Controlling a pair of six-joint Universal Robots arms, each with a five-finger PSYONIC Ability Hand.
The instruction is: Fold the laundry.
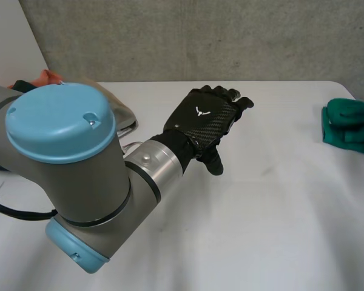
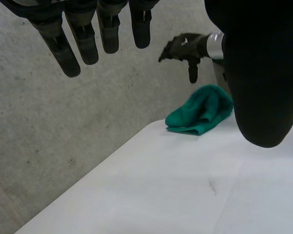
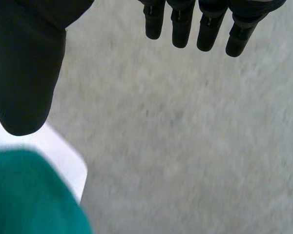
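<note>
Green cloth (image 1: pixel 350 126) bunched at the table's (image 1: pixel 261 230) right edge.
I see my right hand (image 3: pixel 207 27) above it, fingers straight, slightly spread, gripping nothing; my left hand (image 1: pixel 205 121) hovers mid-table, fingers straight too, empty.

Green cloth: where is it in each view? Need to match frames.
Head view: green cloth at the white table's right edge.
Left wrist view: cloth beside the left hand's thumb, right hand above it.
Right wrist view: cloth under the right hand's thumb.
Shared landmark: the table's edge.
</note>
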